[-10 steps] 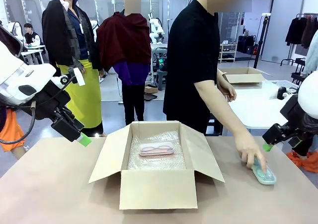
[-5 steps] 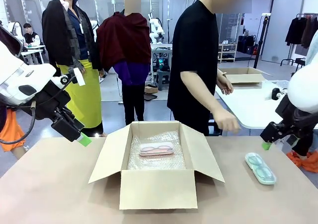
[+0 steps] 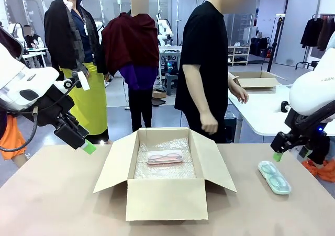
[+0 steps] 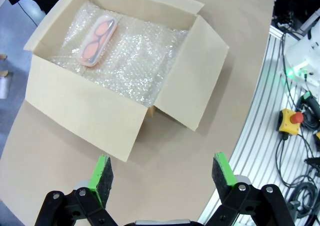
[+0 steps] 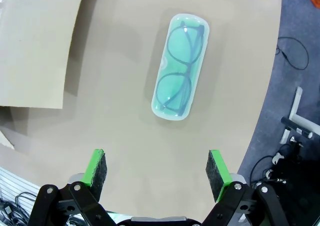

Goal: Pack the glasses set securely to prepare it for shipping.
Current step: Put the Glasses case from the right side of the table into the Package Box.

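The glasses set lies in two places. The mint green see-through oblong case rests flat on the brown worktop ahead of the right fingers, within their span but nearer one pad, touching neither. Those fingers are spread wide and hold nothing. The worktop's edge runs close past the case on that pad's side; on the other side bare surface separates it from a flap of the large brown cardboard box, which the picture cuts off.

The pink see-through oblong case lies on the bubble-wrap lining inside the box, well beyond the left fingers and close to the far wall. These fingers are also wide apart and empty, over open worktop; a corner of the nearest flap sits just ahead of one pad, and the worktop's edge passes beside the other pad.

From the front, the box's front wall hides the near part of the lining; only green tips of the left arm's fingers show, so their spread cannot be judged there. A person's hand hangs behind the far flap, off the worktop.
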Robot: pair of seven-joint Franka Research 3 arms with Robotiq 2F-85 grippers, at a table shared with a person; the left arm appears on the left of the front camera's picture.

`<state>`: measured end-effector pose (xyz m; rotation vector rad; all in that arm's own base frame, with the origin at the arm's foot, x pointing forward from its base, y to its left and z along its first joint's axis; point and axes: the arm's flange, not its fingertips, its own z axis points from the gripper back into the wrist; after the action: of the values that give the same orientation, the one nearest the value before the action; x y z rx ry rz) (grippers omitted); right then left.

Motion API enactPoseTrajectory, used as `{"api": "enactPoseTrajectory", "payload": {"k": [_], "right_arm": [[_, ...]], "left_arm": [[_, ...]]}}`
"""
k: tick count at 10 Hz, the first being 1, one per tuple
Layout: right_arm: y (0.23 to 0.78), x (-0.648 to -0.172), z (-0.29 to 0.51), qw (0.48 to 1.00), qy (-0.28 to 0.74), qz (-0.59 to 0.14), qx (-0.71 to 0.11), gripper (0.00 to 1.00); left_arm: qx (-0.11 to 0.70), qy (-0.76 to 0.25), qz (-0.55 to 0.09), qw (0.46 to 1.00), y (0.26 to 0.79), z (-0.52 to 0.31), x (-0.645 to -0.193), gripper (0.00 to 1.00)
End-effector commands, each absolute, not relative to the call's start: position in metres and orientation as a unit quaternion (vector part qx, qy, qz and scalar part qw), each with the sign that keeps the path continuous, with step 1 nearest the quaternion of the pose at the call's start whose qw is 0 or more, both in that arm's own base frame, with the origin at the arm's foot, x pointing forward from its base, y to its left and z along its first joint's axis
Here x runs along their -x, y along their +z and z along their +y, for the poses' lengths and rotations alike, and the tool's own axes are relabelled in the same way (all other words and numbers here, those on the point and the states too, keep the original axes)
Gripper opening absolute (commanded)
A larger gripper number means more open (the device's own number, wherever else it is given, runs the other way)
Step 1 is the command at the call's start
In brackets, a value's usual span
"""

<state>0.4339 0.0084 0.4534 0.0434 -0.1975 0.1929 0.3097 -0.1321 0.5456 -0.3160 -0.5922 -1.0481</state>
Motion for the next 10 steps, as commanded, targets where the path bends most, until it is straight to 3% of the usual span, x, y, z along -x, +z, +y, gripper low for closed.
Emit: {"api": "enactPoseTrajectory", "payload": {"k": [1, 10], "right_arm": [[0.449, -0.443, 0.013, 0.991, 0.08, -0.104, 0.004, 1.0], [0.37, -0.494, 0.016, 0.99, 0.047, -0.132, 0.025, 1.0]], "left_arm": [[0.151, -0.486, -0.272, 0.817, 0.547, -0.132, -0.307, 1.0], [0.151, -0.486, -0.272, 0.817, 0.547, -0.132, -0.307, 1.0]]}}
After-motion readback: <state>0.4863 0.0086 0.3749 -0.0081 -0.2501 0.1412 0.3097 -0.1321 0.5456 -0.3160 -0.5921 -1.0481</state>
